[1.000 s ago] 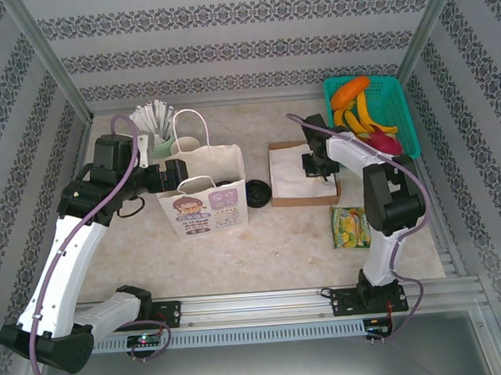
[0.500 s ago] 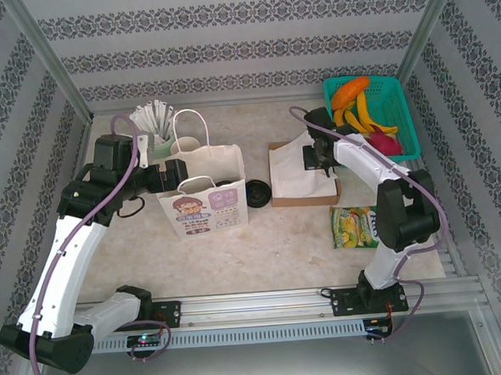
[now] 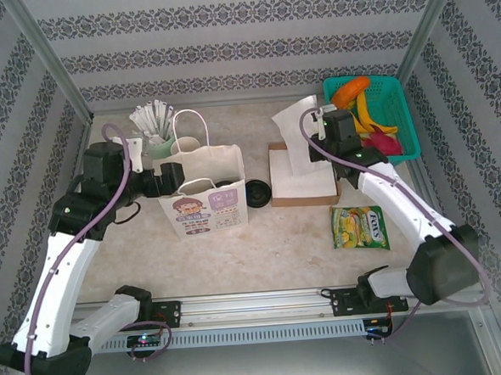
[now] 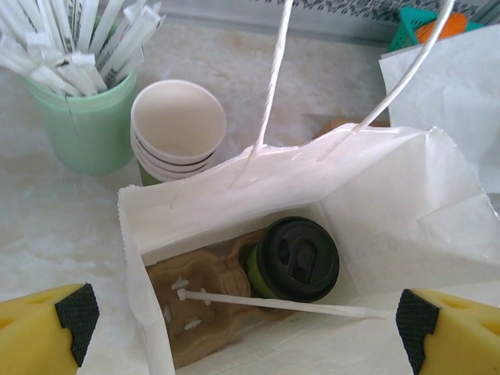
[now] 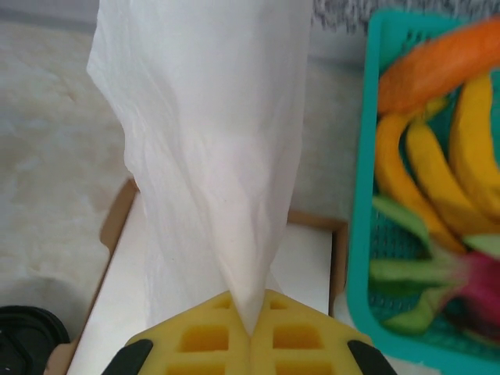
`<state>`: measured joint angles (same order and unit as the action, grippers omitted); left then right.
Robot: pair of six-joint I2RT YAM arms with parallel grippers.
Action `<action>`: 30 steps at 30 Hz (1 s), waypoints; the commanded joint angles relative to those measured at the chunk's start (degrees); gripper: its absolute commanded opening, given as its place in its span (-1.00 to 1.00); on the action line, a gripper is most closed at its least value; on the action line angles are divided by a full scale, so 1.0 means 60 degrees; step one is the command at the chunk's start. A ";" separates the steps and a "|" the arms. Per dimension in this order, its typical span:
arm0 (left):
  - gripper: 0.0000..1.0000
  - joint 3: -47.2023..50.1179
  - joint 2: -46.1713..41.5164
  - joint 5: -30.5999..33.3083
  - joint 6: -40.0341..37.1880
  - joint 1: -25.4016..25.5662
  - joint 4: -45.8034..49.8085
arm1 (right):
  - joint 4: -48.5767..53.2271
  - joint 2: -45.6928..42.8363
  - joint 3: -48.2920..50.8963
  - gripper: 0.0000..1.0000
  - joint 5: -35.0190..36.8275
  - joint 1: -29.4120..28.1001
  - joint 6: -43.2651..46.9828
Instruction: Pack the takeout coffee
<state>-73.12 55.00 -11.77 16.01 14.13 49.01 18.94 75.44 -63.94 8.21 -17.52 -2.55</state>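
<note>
Where the white paper bag (image 3: 206,190) stands upright left of mid-table, its mouth is open and its handles are up.

Teal basket (image 3: 396,102): far right corner, holding orange and yellow fruit.

Cardboard box (image 3: 302,202): right of the bag, near the basket, holding a stack of white paper.

Right gripper (image 5: 251,328): above the box. Pads are pressed fully together on one edge of a single white sheet (image 5: 211,141). The sheet is crumpled at the pinch and held over the stack.

Left gripper (image 4: 244,316): at the bag's left side, looking down into the mouth. Jaws are spread to full width and grip nothing.

Takeout coffee (image 4: 297,258): inside the bag at the bottom, upright with its black lid on. It is seated in a brown cardboard carrier (image 4: 199,305).

Loose black lid (image 3: 258,193): on the table between bag and box, just beside the bag.
</note>
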 commanded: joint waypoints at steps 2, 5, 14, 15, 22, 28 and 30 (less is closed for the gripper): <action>0.99 0.0271 -0.0370 -0.0071 -0.0916 -0.0140 -0.0672 | -0.0925 -0.0874 0.0000 -1.00 -0.0618 -0.0181 0.1383; 0.99 0.0289 -0.0461 -0.0279 -0.1352 -0.0152 -0.0806 | -0.0794 -0.1321 -0.0311 -1.00 -0.0869 -0.0243 0.1810; 0.99 0.0564 -0.1283 -0.1560 -0.2715 -0.0150 -0.1827 | -0.0369 -0.2150 -0.1644 -1.00 -0.2272 -0.0712 0.2246; 0.99 0.0574 -0.1365 -0.1851 -0.2889 -0.0156 -0.1947 | -0.0383 -0.2172 -0.1763 -1.00 -0.2345 -0.0875 0.2341; 0.99 0.0586 -0.1565 -0.2712 -0.3384 -0.0144 -0.2502 | -0.0140 -0.1832 -0.3046 -1.00 -0.2017 -0.2553 0.3378; 0.99 0.0388 -0.1234 -0.1164 -0.3342 -0.0159 -0.2170 | 0.0210 -0.0971 -0.4441 -1.00 -0.1995 -0.3821 0.4230; 0.99 0.0380 -0.1255 -0.1398 -0.3469 -0.0164 -0.2060 | 0.0195 -0.0625 -0.4782 -1.00 -0.1705 -0.4308 0.4704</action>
<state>-69.87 47.27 -21.98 -2.70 13.76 36.77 19.09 69.34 -89.95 -3.11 -40.25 20.21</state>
